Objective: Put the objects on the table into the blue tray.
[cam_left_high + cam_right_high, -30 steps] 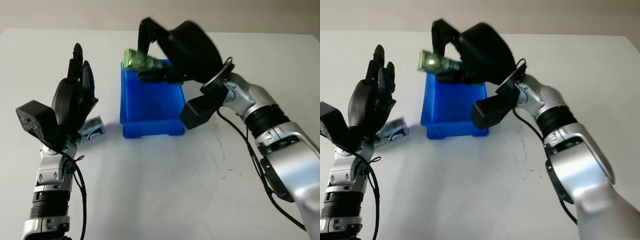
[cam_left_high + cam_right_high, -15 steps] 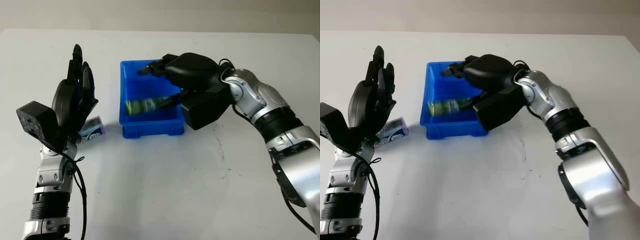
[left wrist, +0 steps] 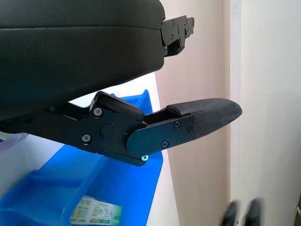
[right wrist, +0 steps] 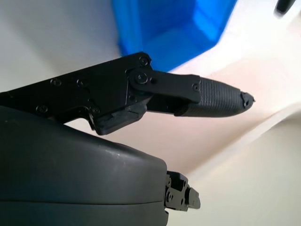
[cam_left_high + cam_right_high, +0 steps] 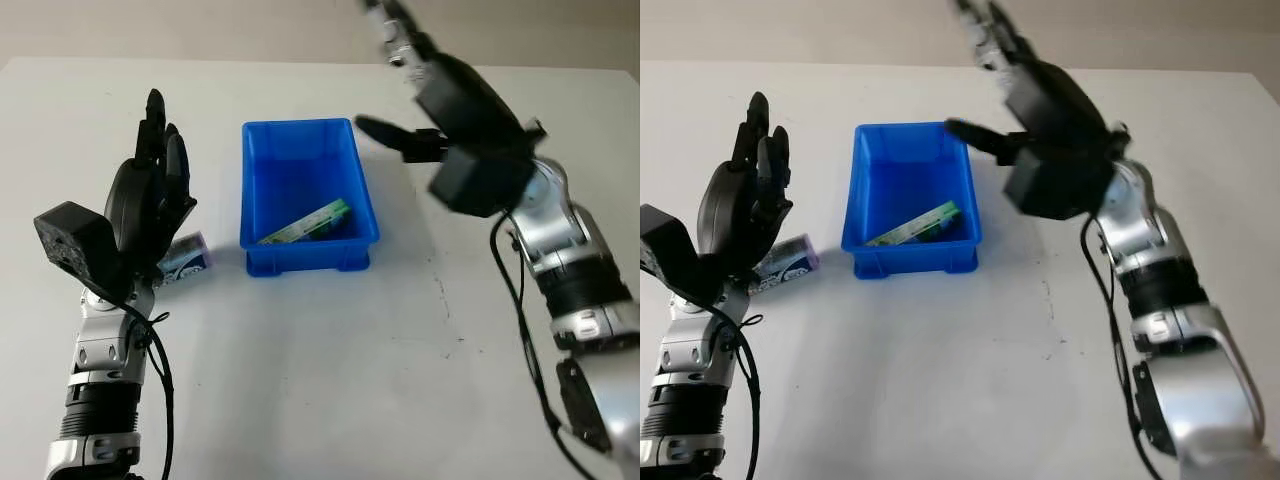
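Toward the far middle of the white table [image 5: 330, 380], the blue tray [image 5: 300, 190] holds a green packet [image 5: 308, 222], with both hands raised and carrying nothing.

Inside the tray, the green packet lies slantwise on the floor against the near wall, one end toward the tray's right wall. Left of the tray's near left corner, a small packet with a blue-and-white label [image 5: 185, 256] lies on the table, partly hidden behind the left hand [image 5: 150, 205]. That hand is open, upright above the table's left part, fingers pointing up and gripping nothing. Over the table beyond the tray's far right corner, the right hand [image 5: 450, 95] is open too, lifted high, fingers extended and clear of any object.
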### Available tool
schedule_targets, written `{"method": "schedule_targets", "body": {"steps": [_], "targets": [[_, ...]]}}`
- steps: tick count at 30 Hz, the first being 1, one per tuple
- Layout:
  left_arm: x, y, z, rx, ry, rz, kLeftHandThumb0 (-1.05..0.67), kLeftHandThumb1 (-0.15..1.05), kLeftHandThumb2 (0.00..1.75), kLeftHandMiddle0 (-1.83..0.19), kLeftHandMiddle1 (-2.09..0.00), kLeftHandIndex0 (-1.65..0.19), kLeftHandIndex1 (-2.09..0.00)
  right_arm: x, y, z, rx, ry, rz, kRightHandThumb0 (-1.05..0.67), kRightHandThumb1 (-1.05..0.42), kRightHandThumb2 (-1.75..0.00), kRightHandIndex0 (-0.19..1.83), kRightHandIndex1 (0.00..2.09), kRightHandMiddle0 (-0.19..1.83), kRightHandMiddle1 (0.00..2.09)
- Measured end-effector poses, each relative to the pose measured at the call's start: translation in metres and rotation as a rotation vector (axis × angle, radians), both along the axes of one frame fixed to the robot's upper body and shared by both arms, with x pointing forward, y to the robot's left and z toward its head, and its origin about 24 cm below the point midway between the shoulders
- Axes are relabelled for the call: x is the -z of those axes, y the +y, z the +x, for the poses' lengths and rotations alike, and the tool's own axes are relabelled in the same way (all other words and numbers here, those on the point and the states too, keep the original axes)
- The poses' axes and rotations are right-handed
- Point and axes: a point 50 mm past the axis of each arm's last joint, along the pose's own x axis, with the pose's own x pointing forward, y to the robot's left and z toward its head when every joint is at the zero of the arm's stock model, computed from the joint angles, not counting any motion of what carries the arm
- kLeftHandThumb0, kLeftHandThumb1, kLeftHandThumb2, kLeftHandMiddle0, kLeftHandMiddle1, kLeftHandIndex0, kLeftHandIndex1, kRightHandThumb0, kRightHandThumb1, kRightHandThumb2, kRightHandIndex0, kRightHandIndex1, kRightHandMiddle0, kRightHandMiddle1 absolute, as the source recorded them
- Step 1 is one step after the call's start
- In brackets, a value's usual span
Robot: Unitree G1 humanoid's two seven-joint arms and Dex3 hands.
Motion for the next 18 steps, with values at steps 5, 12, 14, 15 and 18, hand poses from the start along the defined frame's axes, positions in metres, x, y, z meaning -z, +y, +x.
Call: {"method": "schedule_targets", "body": {"steps": [5,12,14,15,18], "targets": [[0.001,0.000,0.001,0.014,0.005,-0.003,-0.77,1.05,0.70,0.19,0.00,0.19,0.00,0.024,-0.015,-0.015,0.091,0.066,0.096,-0.79,-1.05,-0.72,-0.19,0.00,-0.19,0.00],[0.001,0.003,0.001,0.013,0.008,0.007,-0.78,1.05,0.69,0.19,0.00,0.19,0.00,0.049,-0.028,-0.031,0.206,0.169,0.233,-0.78,-1.05,-0.68,-0.19,0.00,-0.19,0.00],[-0.001,0.006,0.001,0.011,0.007,0.027,-0.77,1.05,0.62,0.19,0.00,0.19,0.00,0.053,-0.029,-0.035,0.220,0.184,0.233,-0.78,-1.05,-0.68,-0.19,0.00,-0.19,0.00],[-0.004,0.007,-0.001,0.003,0.007,0.054,-0.77,1.05,0.58,0.19,0.00,0.19,0.00,0.054,-0.029,-0.037,0.226,0.189,0.230,-0.78,-1.05,-0.68,-0.19,0.00,-0.19,0.00],[-0.020,0.015,-0.012,-0.052,-0.009,0.198,-0.82,1.05,0.39,0.18,-0.02,0.18,-0.01,0.058,-0.031,-0.041,0.246,0.204,0.226,-0.78,-1.05,-0.67,-0.19,0.00,-0.19,0.00]]}}
